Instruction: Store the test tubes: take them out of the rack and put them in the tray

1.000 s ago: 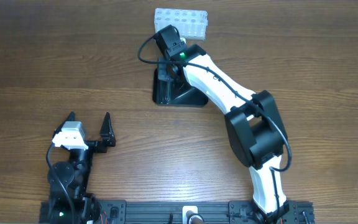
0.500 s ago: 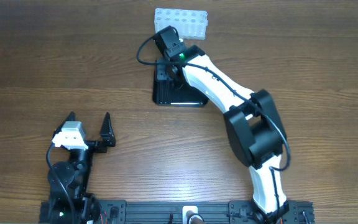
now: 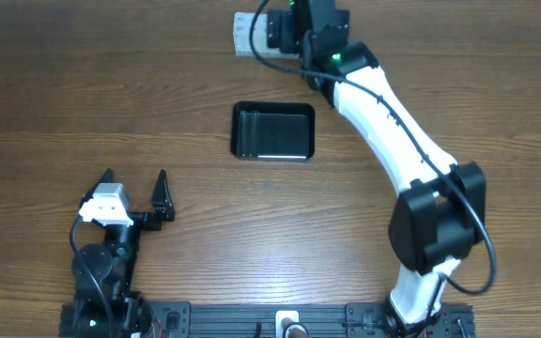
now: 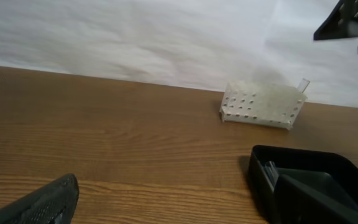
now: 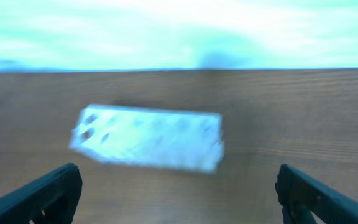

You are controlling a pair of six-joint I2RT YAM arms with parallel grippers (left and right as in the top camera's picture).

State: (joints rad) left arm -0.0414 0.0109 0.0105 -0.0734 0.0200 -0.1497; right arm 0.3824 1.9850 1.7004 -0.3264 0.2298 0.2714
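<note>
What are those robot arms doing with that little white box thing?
The robot's job is to put test tubes from the clear rack into the black tray. The right gripper hovers open by the rack, where one test tube stands at one end. A few tubes seem to lie in the tray already. The left gripper rests open near its base, holding nothing.

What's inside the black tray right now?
Some clear test tubes lie against one end wall of the black rectangular tray; its near wall hides how many.
</note>
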